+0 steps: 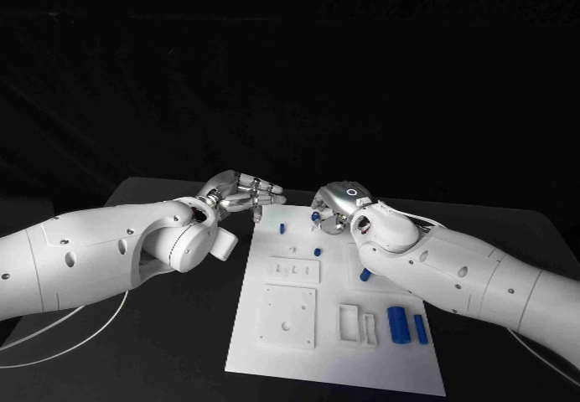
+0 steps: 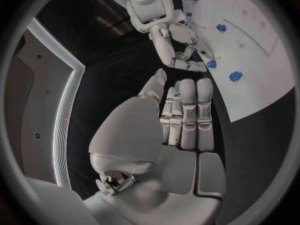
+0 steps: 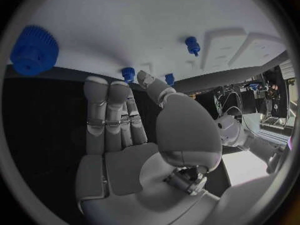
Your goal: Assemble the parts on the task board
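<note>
Black table (image 1: 169, 343), its far corners rounded; white cable (image 1: 73, 331) looping across the near-left surface; dark backdrop (image 1: 290, 84) beyond the far edge.

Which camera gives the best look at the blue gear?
The right wrist view: the blue gear sits large, teeth visible, on the task board. I cannot pick it out with certainty in the head or left wrist views.

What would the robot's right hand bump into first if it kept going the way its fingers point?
Probably the small blue part just past the right hand's fingers, at the white task board's far edge, though depth is hard to judge.
</note>
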Tool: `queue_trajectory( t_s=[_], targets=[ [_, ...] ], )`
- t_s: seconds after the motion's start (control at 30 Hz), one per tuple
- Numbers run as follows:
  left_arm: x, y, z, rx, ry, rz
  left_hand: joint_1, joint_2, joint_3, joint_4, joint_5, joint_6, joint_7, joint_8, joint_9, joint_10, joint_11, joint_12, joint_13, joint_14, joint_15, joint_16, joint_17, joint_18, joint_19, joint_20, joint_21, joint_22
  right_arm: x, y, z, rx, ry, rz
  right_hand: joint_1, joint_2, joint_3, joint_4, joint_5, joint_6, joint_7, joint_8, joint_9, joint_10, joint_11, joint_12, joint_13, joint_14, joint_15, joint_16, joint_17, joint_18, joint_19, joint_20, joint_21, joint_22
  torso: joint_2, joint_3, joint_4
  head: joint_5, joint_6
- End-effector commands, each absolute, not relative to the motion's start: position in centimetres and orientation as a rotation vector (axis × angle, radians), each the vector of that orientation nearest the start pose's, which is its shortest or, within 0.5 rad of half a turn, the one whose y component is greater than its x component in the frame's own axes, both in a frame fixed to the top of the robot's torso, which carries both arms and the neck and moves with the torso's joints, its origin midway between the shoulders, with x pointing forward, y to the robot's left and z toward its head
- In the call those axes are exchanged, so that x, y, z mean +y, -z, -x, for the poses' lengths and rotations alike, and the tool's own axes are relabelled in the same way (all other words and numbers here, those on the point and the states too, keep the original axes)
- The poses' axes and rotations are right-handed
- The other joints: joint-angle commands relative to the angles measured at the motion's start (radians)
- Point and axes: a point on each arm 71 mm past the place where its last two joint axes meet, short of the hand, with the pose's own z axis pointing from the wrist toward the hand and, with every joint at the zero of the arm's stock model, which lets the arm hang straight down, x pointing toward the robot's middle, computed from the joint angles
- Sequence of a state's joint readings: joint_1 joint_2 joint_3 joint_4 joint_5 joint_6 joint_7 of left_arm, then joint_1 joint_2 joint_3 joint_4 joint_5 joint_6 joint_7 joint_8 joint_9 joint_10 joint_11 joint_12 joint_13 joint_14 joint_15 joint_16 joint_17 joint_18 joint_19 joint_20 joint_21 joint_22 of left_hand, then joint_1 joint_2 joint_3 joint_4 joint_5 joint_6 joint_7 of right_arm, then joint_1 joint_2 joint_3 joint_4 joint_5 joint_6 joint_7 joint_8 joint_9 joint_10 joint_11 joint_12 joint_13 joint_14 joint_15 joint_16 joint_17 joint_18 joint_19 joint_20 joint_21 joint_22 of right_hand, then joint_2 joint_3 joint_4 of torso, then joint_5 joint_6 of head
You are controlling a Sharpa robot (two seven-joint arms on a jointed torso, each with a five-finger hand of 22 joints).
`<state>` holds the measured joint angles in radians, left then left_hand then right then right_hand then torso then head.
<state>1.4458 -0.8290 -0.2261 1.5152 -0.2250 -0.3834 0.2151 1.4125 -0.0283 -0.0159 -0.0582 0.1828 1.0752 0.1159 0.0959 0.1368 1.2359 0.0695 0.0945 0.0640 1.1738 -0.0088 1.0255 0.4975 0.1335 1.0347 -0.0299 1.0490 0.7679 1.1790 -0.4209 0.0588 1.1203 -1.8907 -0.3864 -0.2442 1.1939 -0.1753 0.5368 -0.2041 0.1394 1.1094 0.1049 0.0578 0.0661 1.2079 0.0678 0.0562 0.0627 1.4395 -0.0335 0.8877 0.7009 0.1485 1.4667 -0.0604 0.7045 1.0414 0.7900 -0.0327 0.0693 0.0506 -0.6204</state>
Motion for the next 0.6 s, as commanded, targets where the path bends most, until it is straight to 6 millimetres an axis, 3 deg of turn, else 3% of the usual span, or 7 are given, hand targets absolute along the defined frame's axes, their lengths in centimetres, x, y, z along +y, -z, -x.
queue_trajectory(
  t_s=[0.03,0.2,0.27,0.33,0.4,0.5,0.6],
  targets=[
    [20.7,13.0,-50.9,1.579,1.293,0.786,-0.007,-0.003,0.004,0.001,0.006,-0.006,-0.003,-0.002,0.001,-0.008,-0.002,0.001,-0.001,0.001,0.004,0.006,-0.002,0.011,0.003,0.005,-0.006,0.003,-9.3,17.3,-55.0,1.402,-0.412,0.364,0.004,-0.004,-0.007,0.001,-0.004,-0.006,0.000,0.004,-0.001,-0.006,0.000,0.002,-0.001,-0.001,0.006,-0.004,-0.002,0.007,0.044,0.009,-0.007,-0.001,0.000,0.0011,0.0000,0.001,0.000],
    [20.7,13.0,-50.9,1.578,1.292,0.786,-0.006,-0.003,0.004,0.001,0.006,-0.005,-0.003,-0.002,0.001,-0.010,-0.002,0.000,-0.001,0.000,0.004,0.006,-0.002,0.011,0.003,0.005,-0.007,0.003,-9.5,17.1,-54.9,1.389,-0.416,0.355,0.004,-0.004,-0.006,0.002,0.001,-0.006,0.001,0.005,-0.001,-0.004,0.000,0.002,-0.001,-0.002,0.005,-0.003,-0.004,0.009,0.044,0.009,-0.011,-0.004,-0.001,-0.0006,-0.0005,-0.001,0.003],
    [20.8,13.0,-51.0,1.577,1.291,0.786,-0.006,-0.003,0.004,0.001,0.006,-0.005,-0.003,-0.002,0.001,-0.010,-0.002,0.000,-0.001,0.000,0.004,0.006,-0.002,0.011,0.003,0.005,-0.007,0.003,-10.0,17.0,-54.7,1.383,-0.422,0.345,0.002,-0.006,-0.001,0.006,0.003,-0.005,0.000,0.005,-0.001,0.004,-0.002,0.002,-0.001,-0.002,0.004,-0.003,-0.008,0.009,0.045,0.009,-0.015,-0.006,-0.001,0.0007,-0.0003,-0.005,0.008],
    [21.0,13.0,-51.0,1.573,1.287,0.788,-0.006,-0.003,0.004,0.001,0.006,-0.005,-0.003,-0.002,0.001,-0.010,-0.002,0.000,-0.001,0.000,0.004,0.006,-0.002,0.011,0.003,0.005,-0.007,0.003,-10.6,16.7,-54.5,1.378,-0.427,0.333,0.002,-0.006,0.003,0.007,0.005,-0.004,0.001,0.005,-0.001,0.012,-0.004,0.002,0.000,-0.002,0.002,-0.003,-0.009,0.008,0.045,0.007,-0.015,-0.006,-0.002,0.0017,-0.0031,-0.006,0.006],
    [21.2,13.0,-51.1,1.568,1.283,0.790,-0.006,-0.003,0.004,0.001,0.006,-0.005,-0.003,-0.002,0.001,-0.010,-0.002,0.000,-0.001,0.000,0.004,0.006,-0.002,0.011,0.003,0.005,-0.007,0.003,-11.4,16.3,-54.3,1.372,-0.435,0.312,0.002,-0.008,0.007,0.009,0.003,-0.002,0.001,0.005,-0.001,0.033,-0.010,0.002,0.000,-0.002,-0.001,-0.002,-0.011,0.006,0.045,0.005,-0.014,-0.005,-0.002,0.0016,-0.0068,-0.005,0.012],
    [21.4,12.9,-51.2,1.555,1.275,0.792,-0.006,-0.003,0.004,0.000,0.006,-0.004,-0.004,-0.001,0.001,-0.009,-0.002,0.001,-0.001,-0.001,0.004,0.005,-0.003,0.011,0.002,0.005,-0.008,0.004,-12.7,15.4,-54.1,1.362,-0.448,0.279,0.009,-0.008,0.005,0.010,0.001,0.008,0.001,0.007,0.001,0.086,-0.023,0.006,0.006,-0.001,-0.009,-0.002,-0.011,0.001,0.045,-0.001,-0.009,-0.002,-0.004,0.0026,-0.0115,-0.010,0.012],
    [21.7,12.8,-51.2,1.539,1.270,0.792,-0.002,-0.003,0.006,-0.002,0.009,-0.008,-0.003,-0.003,0.001,0.001,-0.005,0.005,0.000,-0.001,0.003,0.005,-0.003,0.010,0.001,0.005,-0.009,0.005,-14.4,14.4,-53.9,1.355,-0.465,0.230,0.032,-0.004,-0.031,0.003,-0.003,0.034,-0.010,0.006,0.004,0.185,-0.057,0.007,0.040,-0.001,-0.033,-0.002,-0.008,-0.012,0.046,-0.023,0.003,0.006,-0.005,0.0048,-0.0170,-0.018,0.016]
  ],
)
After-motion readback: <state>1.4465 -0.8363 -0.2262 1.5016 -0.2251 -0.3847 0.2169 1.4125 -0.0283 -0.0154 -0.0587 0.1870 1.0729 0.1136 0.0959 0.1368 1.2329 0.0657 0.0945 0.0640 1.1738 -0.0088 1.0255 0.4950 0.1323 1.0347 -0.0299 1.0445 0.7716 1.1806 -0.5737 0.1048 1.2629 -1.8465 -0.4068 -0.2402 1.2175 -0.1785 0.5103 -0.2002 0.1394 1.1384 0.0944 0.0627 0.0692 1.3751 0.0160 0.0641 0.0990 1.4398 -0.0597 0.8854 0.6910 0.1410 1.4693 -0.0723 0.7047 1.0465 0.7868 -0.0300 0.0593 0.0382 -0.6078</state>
